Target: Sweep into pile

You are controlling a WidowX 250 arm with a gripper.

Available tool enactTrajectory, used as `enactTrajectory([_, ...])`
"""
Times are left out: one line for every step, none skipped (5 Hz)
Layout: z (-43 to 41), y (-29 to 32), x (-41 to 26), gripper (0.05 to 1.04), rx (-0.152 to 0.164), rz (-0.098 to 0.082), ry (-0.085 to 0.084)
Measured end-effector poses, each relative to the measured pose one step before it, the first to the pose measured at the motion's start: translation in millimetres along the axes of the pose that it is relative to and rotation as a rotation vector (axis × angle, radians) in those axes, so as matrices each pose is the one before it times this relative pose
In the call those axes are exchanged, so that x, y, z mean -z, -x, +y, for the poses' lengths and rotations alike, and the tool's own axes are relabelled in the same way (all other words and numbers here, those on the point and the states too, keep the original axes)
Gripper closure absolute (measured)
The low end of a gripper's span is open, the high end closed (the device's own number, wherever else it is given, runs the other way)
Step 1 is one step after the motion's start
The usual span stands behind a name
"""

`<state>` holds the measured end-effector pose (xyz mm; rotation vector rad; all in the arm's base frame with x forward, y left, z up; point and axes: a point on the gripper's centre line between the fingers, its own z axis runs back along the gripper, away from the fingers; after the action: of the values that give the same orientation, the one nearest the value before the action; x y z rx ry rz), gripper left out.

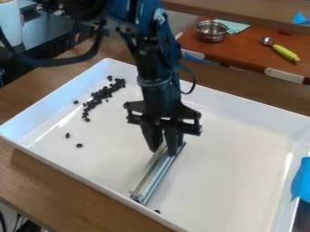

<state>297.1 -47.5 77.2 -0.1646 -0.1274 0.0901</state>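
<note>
My gripper (167, 148), clenched on a metal bar (155, 174), set low beneath me, presumably to sweep black pieces (102, 96) into a pile.

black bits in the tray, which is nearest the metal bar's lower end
The lone bit just right of it, near the tray rim; the others lie left of the bar.

Black robot arm (148, 59) reaching down from the top edge, pincer (163, 149) pointing downward, fingers (173, 140) close together
</note>
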Motion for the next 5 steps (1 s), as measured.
enactTrajectory([4.18, -4.53, 1.62, 0.761, -0.0007, -0.0373, -0.0231])
enactTrajectory([12.7, -3.9, 2.71, 0.761, -0.0149, -0.0128, -0.0417])
enactTrajectory([19.31, -10.85, -4.21, 0.761, -0.0167, 0.0057, -0.0584])
enactTrajectory([31.75, -12.67, -6.29, 0.761, -0.03, 0.0089, -0.0731])
enactTrajectory([23.02, -3.17, -2.13, 0.761, 0.032, 0.0008, -0.0366])
